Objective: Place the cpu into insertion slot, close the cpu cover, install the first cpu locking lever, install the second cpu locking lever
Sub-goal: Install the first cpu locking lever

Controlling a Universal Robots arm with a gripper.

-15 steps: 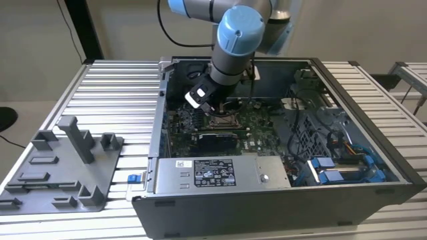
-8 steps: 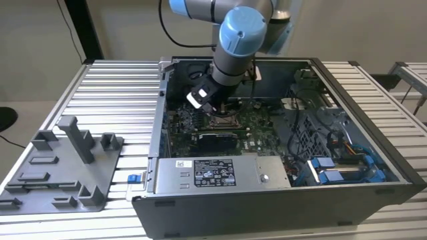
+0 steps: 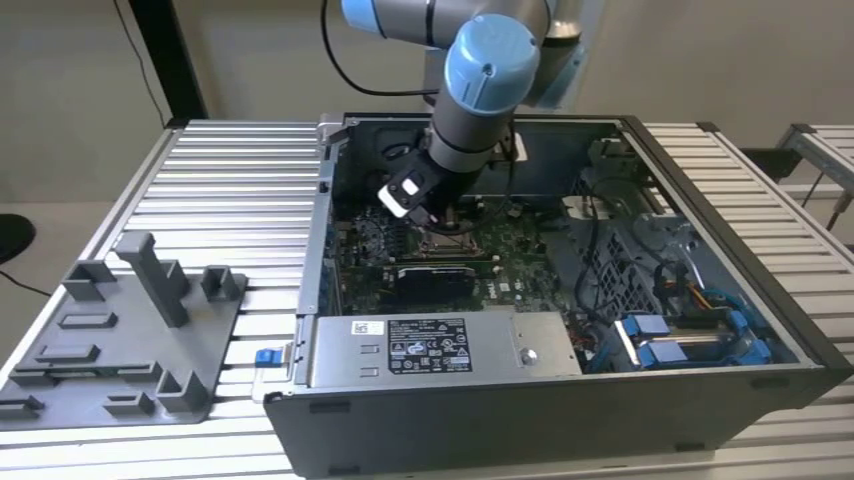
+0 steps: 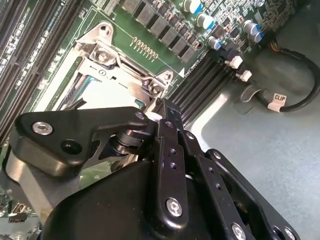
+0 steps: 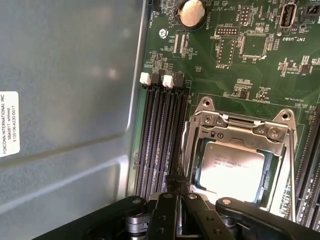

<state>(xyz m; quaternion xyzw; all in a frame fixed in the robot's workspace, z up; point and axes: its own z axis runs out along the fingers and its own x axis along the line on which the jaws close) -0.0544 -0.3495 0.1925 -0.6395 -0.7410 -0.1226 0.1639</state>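
Note:
The cpu (image 5: 232, 170) lies flat in the insertion slot (image 5: 206, 106), its silver top face up. The cpu cover (image 5: 235, 135), a silvery frame, lies closed over it, with the chip showing through its window. A thin metal locking lever (image 5: 186, 150) runs along the socket side that faces the memory slots. My gripper (image 5: 176, 182) is shut, its tips together right at that edge of the socket, close to the lever's end; I cannot tell whether they touch it. In the second wrist view my gripper (image 4: 162, 107) stands beside the cover (image 4: 125, 65). In the exterior view my gripper (image 3: 434, 215) hangs low over the slot (image 3: 451, 238).
Black memory slots (image 5: 160, 140) lie beside the socket, with the grey case wall (image 5: 65, 100) beyond them. A coin battery (image 5: 192, 12) sits on the board. A power supply (image 3: 441, 345) and blue drive bays (image 3: 667, 340) line the case. A grey fixture (image 3: 120, 330) stands on the table.

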